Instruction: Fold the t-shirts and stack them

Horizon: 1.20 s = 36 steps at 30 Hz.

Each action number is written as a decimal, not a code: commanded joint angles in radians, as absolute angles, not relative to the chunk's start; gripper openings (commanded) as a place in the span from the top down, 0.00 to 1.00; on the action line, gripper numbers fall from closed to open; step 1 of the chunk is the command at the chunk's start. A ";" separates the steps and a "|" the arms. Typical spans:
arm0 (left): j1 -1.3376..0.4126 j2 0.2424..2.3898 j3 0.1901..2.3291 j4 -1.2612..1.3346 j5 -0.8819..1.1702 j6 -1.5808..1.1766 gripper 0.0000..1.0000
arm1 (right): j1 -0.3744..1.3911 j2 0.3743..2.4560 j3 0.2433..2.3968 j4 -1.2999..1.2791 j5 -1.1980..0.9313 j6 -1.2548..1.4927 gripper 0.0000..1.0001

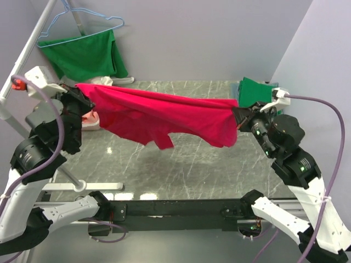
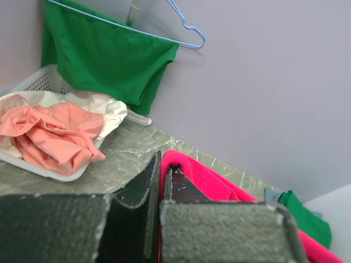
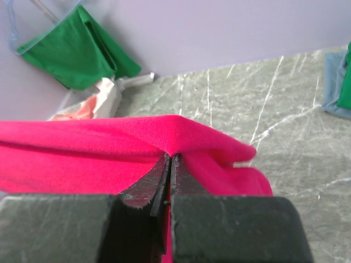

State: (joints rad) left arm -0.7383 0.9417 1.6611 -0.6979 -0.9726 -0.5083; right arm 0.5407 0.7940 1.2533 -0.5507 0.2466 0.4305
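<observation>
Both clamp red t-shirt [image 1: 159, 112]: left gripper [image 1: 82, 91], right gripper [image 1: 237, 114]; tips buried.

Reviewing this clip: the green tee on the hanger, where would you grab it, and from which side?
Probably its loose lower edge, approached from the front: the green tee hangs draped over the blue hanger, wall close behind. The left fingers and right fingers are shut on the red tee.
</observation>
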 commanded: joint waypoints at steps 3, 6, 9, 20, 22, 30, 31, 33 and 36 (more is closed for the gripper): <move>-0.730 1.066 1.642 -0.605 -1.012 -0.426 0.99 | 0.532 0.857 1.160 -0.531 0.324 0.456 1.00; -0.729 1.169 1.527 -0.525 -1.058 -0.449 0.99 | 0.528 0.964 1.086 -0.459 0.331 0.505 1.00; -0.703 1.300 1.432 -0.495 -1.062 -0.537 0.99 | 0.512 1.098 1.017 -0.364 0.318 0.574 1.00; -0.508 1.848 1.550 -0.578 -1.124 -0.853 0.99 | 0.385 1.609 1.139 -0.199 0.262 0.618 1.00; -0.492 1.882 1.592 -0.603 -1.161 -0.890 0.99 | 0.361 1.684 1.179 -0.198 0.241 0.614 1.00; -0.462 1.971 1.666 -0.538 -1.204 -0.836 0.99 | 0.311 1.897 1.368 -0.193 0.120 0.583 1.00; -0.457 1.995 1.677 -0.549 -1.209 -0.847 0.98 | 0.310 1.917 1.390 -0.201 0.114 0.572 1.00; -0.448 2.020 1.712 -0.566 -1.209 -0.854 0.89 | 0.305 1.960 1.442 -0.210 0.089 0.557 0.93; -0.430 2.057 1.747 -0.591 -1.189 -0.859 0.68 | 0.298 1.979 1.479 -0.221 0.087 0.542 0.71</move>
